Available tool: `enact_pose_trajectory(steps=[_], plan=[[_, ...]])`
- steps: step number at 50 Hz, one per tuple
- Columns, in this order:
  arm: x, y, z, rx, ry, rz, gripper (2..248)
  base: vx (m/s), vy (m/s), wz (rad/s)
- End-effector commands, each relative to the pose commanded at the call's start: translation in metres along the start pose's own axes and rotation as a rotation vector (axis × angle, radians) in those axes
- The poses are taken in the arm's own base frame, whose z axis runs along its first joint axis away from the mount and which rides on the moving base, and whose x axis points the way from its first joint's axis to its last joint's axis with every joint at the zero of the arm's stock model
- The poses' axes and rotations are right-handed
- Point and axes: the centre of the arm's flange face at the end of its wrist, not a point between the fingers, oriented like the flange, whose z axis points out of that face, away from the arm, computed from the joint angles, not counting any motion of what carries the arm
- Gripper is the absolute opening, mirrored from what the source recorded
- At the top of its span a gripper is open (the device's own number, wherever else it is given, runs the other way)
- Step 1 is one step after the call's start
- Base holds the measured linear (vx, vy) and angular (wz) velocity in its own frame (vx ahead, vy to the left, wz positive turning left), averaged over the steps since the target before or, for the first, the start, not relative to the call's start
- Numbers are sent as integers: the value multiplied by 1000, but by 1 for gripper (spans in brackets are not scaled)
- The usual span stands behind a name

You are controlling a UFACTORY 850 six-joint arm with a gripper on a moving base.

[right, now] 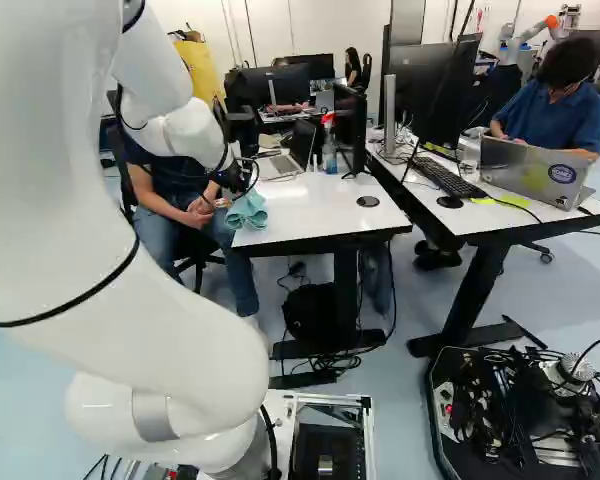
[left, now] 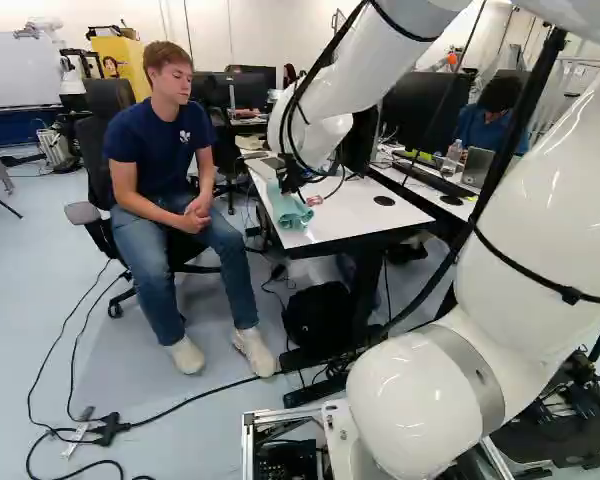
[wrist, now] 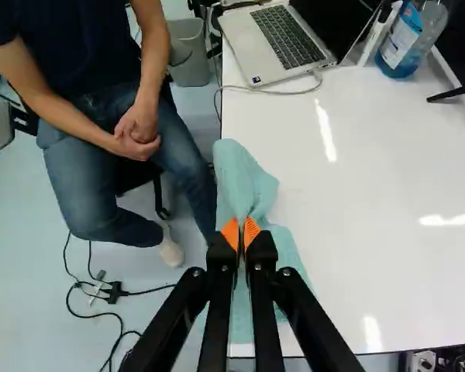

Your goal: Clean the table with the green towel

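Note:
My gripper point(left: 296, 184) is low over the near left corner of the white table point(left: 365, 215). In the wrist view the gripper point(wrist: 241, 234) has its orange pads pinched together on a fold of the green towel point(wrist: 244, 182). The light teal cloth lies crumpled along the table's edge beside the seated person, spreading ahead of and beneath the fingers. In the right base view the towel point(right: 248, 211) drapes at the table's corner. The fingers hide part of it.
An open laptop point(wrist: 275, 43) and a spray bottle point(wrist: 412, 39) stand farther along the table, near a monitor point(right: 350, 125). A person point(left: 175, 180) sits close beside the table edge. Another desk point(right: 500, 210) with a laptop stands to the right. Another robot point(right: 528, 40) is far back.

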Motion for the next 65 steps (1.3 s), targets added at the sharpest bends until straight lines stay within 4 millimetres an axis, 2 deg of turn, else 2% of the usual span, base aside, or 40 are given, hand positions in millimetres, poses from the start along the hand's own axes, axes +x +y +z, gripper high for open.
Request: enact_pose_trajectory(steps=[48,65], plan=[[-5,-5,0,27,-67,285,32,0,0,0],[-6,-5,0,30,-71,303,32,0,0,0]])
